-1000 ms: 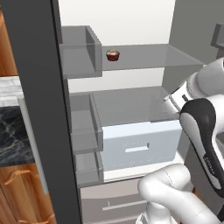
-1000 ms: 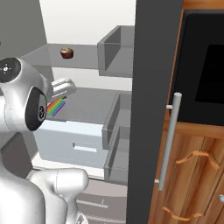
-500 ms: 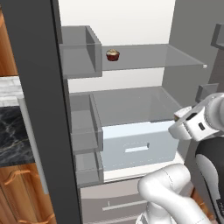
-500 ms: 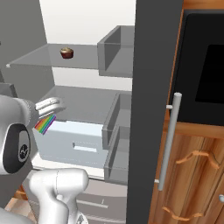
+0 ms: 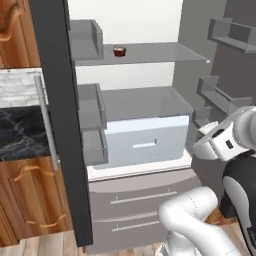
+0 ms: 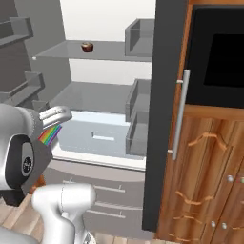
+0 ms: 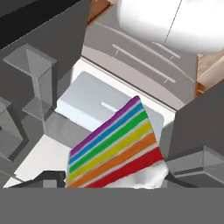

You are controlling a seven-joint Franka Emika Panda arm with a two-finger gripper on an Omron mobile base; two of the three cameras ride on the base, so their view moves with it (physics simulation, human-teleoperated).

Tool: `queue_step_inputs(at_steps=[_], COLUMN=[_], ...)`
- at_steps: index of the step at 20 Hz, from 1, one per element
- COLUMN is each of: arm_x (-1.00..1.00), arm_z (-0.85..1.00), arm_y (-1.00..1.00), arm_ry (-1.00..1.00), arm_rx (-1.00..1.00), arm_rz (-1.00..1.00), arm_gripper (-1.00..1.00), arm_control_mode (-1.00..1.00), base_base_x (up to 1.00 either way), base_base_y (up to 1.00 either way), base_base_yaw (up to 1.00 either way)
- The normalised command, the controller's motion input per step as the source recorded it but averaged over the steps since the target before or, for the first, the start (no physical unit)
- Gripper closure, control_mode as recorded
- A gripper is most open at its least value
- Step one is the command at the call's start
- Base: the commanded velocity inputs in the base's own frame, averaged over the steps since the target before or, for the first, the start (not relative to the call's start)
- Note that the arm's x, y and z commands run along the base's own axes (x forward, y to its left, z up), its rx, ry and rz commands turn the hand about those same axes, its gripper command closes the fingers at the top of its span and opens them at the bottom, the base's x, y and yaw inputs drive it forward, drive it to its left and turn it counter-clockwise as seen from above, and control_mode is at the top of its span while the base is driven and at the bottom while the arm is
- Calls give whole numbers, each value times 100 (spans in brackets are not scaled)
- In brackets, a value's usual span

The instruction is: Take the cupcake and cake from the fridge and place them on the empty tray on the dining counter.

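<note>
While fingers (image 6: pixel 51 125) grip cake (image 7: pixel 114 148), cupcake (image 5: pixel 119 51) near shelf edge.

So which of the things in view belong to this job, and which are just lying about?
Part of the job:
- cake, rainbow-striped slice held in the pincer
- cupcake on the upper shelf
- fridge, doors open

Just there:
- pale drawer inside the fridge
- door bins
- wooden cabinets
- black oven

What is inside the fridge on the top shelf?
Just the cupcake sits on the fridge's top shelf, small and alone. The door bins on both sides look bare, though their walls hide the bottoms.
</note>
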Motion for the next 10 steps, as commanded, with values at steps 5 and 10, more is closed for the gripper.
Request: queue_step_inputs(at_steps=[5,10], arm_x=[0,0], arm_z=[0,0], arm_y=[0,0], arm_ry=[0,0], arm_rx=[0,0], arm_rz=[0,0], arm_gripper=[100,100], arm_control_mode=[100,100], base_base_x=[-89,-70], base_base_y=[-43,-48], base_base_yaw=[-22,-39])
